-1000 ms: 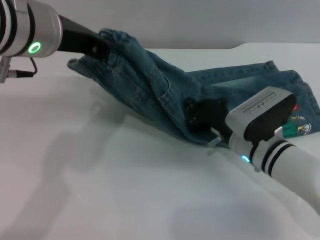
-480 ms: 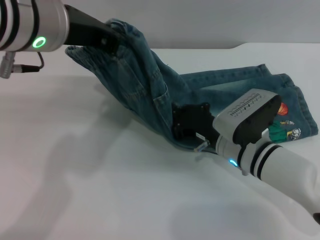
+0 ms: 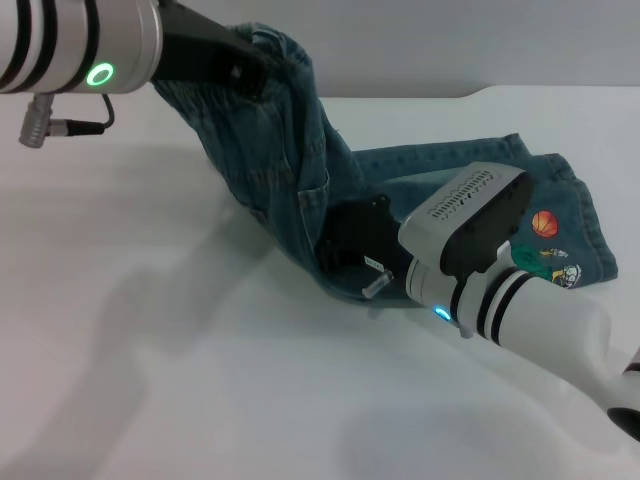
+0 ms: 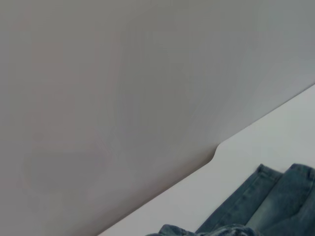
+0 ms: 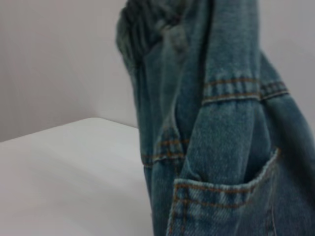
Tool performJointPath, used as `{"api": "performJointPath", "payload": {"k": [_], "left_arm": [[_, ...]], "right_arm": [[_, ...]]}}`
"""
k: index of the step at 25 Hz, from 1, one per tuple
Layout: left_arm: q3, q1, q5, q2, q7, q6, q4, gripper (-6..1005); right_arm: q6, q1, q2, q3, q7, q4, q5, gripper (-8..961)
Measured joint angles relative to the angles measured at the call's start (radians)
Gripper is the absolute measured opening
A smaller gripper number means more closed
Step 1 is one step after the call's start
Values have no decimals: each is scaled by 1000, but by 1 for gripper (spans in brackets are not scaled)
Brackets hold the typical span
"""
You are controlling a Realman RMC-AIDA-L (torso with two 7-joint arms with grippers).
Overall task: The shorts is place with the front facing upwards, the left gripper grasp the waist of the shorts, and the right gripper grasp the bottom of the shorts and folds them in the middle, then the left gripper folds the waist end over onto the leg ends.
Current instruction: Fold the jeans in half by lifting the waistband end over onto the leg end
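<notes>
**Shorts lifted by the waist, final fold under way**

Shorts (image 3: 330, 190): blue denim, already doubled lengthwise, lying on the white bench (image 3: 150, 350) toward its far right side, leg ends (image 3: 560, 225) flat with the cartoon print facing up, waist (image 3: 275, 50) raised high off the bench at upper left. Draped in a steep slope from the raised waist down to a crease near the middle. Patch pocket visible close up in the right wrist view, with the ruffled elastic band above it.

Step in hand, judged from the lie of the cloth: last one, carrying the waist end over onto the leg ends. Not yet done; waist well apart from the hems. Next move calls for swinging the waist across to the right and down, keeping the cloth taut enough to avoid bunching, then laying it square over the hems before letting go.

Left gripper (image 3: 250, 72): up high at the waist, black jaws closed on the gathered waistband, bearing the weight of the lifted cloth. No fingers in its own wrist view, only bench edge and a strip of denim.

Right gripper (image 3: 350, 250): low, against the fold line at the middle of the shorts, pressed into or against the denim there. Jaws mostly hidden by cloth and housing; cannot tell whether open or clamped.
</notes>
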Motion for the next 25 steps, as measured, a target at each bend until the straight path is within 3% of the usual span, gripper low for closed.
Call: {"api": "performJointPath", "payload": {"k": [12, 20, 25], "left_arm": [[0, -10, -13, -1, 11, 15, 2, 42], [-8, 11, -7, 1, 17, 16, 4, 41], [-8, 13, -5, 1, 24, 17, 8, 41]], "right_arm": [[-10, 12, 0, -24, 40, -2, 1, -2], [-73, -83, -13, 127, 18, -11, -2, -2], [-84, -140, -8, 240, -84, -19, -1, -2]]}}
